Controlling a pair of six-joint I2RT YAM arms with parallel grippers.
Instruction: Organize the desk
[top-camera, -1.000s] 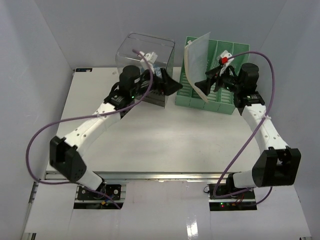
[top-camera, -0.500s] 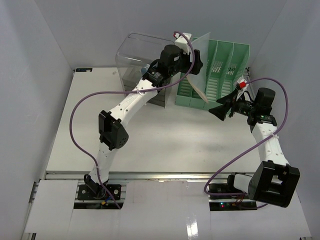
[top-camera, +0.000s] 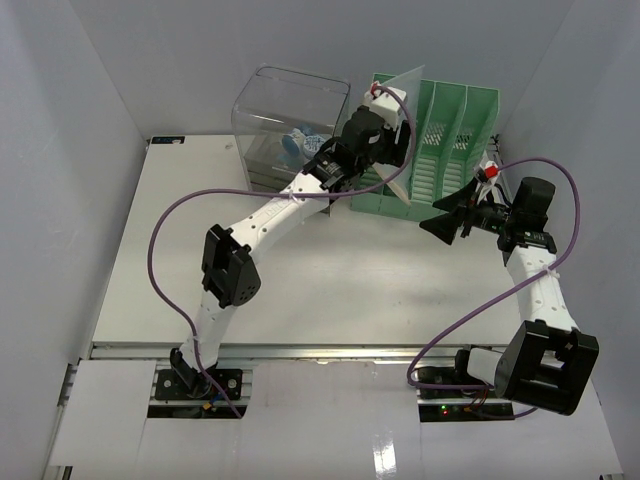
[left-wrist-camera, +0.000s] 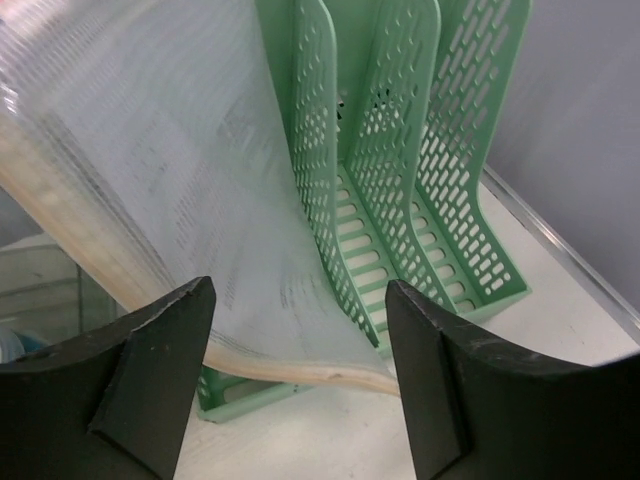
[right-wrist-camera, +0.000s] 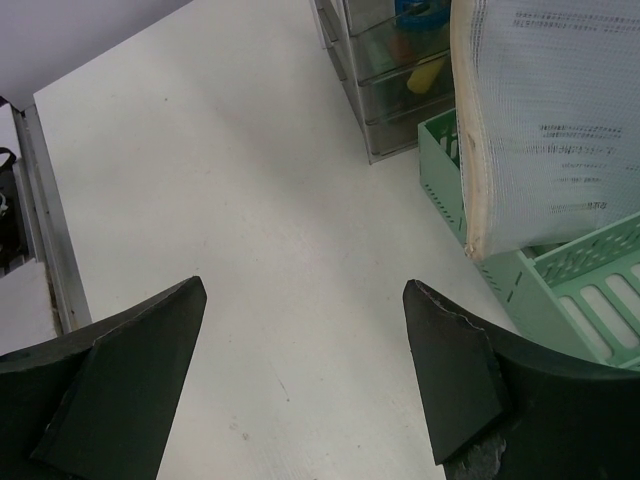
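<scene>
The desk (top-camera: 300, 270) is the white tabletop. At its back stands a green file rack (top-camera: 452, 125) with a translucent mesh document pouch (top-camera: 411, 78) leaning in its leftmost slot. My left gripper (top-camera: 386, 135) is right at that pouch. In the left wrist view the pouch (left-wrist-camera: 180, 180) curves down with its cream lower edge between the spread fingers (left-wrist-camera: 160, 370) of the left gripper (left-wrist-camera: 300, 290), which is open. My right gripper (top-camera: 441, 215) hovers open in front of the rack, and in its wrist view the right gripper (right-wrist-camera: 302, 288) has only bare desk (right-wrist-camera: 250, 200) between its fingers.
A clear drawer box (top-camera: 288, 105) with small coloured items stands left of the rack, also visible as the drawer box (right-wrist-camera: 395, 70) in the right wrist view. White walls close in the desk on three sides. An aluminium rail (top-camera: 320, 352) runs along the front edge.
My left arm swung from the drawer box over to the pouch in the rack, its jaws narrowing slightly. The right gripper drew back from the rack to the right.
</scene>
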